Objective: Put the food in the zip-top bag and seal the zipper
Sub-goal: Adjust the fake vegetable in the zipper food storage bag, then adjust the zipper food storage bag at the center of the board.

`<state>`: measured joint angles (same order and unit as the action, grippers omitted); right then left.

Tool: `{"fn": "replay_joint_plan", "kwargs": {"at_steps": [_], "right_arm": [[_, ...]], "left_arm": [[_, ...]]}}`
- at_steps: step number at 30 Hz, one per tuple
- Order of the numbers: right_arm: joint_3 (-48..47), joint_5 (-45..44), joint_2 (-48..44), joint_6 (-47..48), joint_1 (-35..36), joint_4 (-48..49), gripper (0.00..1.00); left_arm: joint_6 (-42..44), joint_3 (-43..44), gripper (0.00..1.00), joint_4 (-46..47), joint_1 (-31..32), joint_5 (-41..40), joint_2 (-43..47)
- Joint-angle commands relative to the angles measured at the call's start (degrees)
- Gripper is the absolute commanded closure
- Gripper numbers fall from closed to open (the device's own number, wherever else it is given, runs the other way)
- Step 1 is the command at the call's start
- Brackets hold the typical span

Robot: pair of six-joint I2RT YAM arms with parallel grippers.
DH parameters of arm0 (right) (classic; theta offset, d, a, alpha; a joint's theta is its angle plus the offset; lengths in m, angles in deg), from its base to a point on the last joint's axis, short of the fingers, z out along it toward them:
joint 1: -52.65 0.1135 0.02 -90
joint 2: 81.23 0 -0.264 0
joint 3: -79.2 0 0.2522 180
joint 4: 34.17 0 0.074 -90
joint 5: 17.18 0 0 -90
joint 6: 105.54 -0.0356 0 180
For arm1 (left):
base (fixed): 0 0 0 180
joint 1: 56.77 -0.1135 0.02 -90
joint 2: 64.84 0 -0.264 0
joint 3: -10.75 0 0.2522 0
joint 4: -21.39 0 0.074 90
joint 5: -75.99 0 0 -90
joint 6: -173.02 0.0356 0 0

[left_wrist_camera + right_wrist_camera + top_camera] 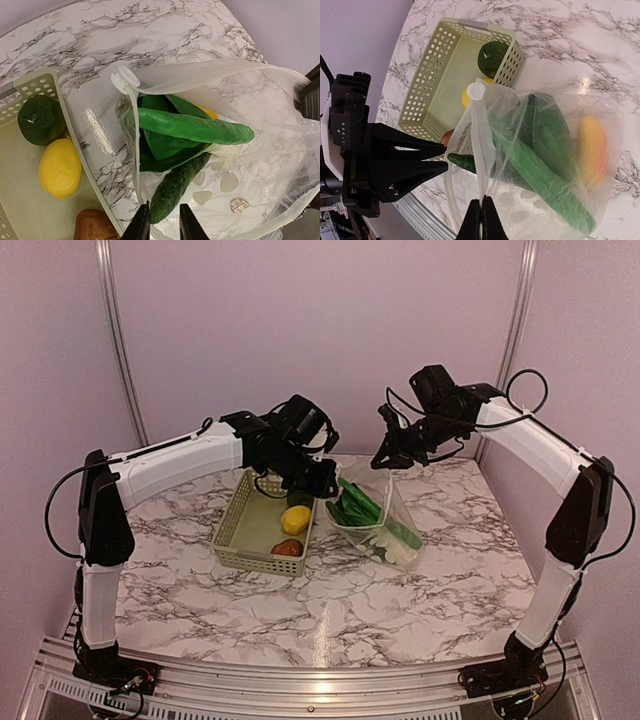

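The zip-top bag lies on the table with its mouth held up and open toward the basket. My right gripper is shut on the zipper edge of the mouth. Inside the bag are long green vegetables and an orange-yellow fruit. A dark green cucumber lies half in the mouth. Its near end sits just past the fingertips of my left gripper, which is open, with a gap on the right side. A white round tab marks the zipper's end.
The pale green lattice basket stands left of the bag, close against it. It holds a yellow fruit, a dark green round piece and a brown piece. Both arms hang over the back of the marble table.
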<state>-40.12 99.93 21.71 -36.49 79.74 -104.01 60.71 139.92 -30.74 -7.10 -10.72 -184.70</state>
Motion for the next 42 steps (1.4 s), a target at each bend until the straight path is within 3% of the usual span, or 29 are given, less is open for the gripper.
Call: {"fn": "replay_joint_plan", "kwargs": {"at_steps": [1,8,12,16,19,24,29,33,37,42], "right_arm": [[0.5,0.6,-2.3,-0.2,0.2,1.2,1.0],[0.8,0.3,-2.3,0.1,0.2,1.2,1.0],[1.1,0.8,-2.4,-0.3,0.2,1.7,1.0],[0.4,1.0,-2.0,-0.1,0.2,1.4,1.0],[-0.2,0.8,-1.7,0.4,0.2,0.7,1.0],[-0.2,-0.1,-1.8,1.2,0.3,-0.1,1.0],[-1.9,-4.4,-1.6,2.8,0.4,-3.5,1.0],[-4.0,-11.8,-1.2,3.6,0.5,-7.2,1.0],[-3.4,-14.1,-1.2,3.5,0.7,-8.4,0.82],[-6.0,-20.3,-0.3,4.0,1.8,-11.7,0.9]], "left_arm": [[-1.8,0.2,0.79,-4.1,0.3,3.2,0.9],[-2.9,1.9,0.79,-6.8,0.6,-2.3,1.5],[-2.0,0.9,0.63,-5.0,0.2,-5.4,1.9],[-2.9,3.2,0.61,-4.4,-0.5,-2.2,-2.2],[-3.1,5.6,0.67,-4.3,-0.9,-3.0,-5.3],[-4.9,12.6,1.0,-3.1,-1.2,1.7,-9.5],[-9.1,17.9,1.0,-1.4,-0.4,5.4,-9.2],[-13.0,13.8,1.0,4.1,0.0,2.4,-4.4],[-15.7,9.0,1.0,9.0,-0.1,2.0,-2.3],[-16.9,12.2,1.0,7.7,0.1,3.2,-3.7]]}}
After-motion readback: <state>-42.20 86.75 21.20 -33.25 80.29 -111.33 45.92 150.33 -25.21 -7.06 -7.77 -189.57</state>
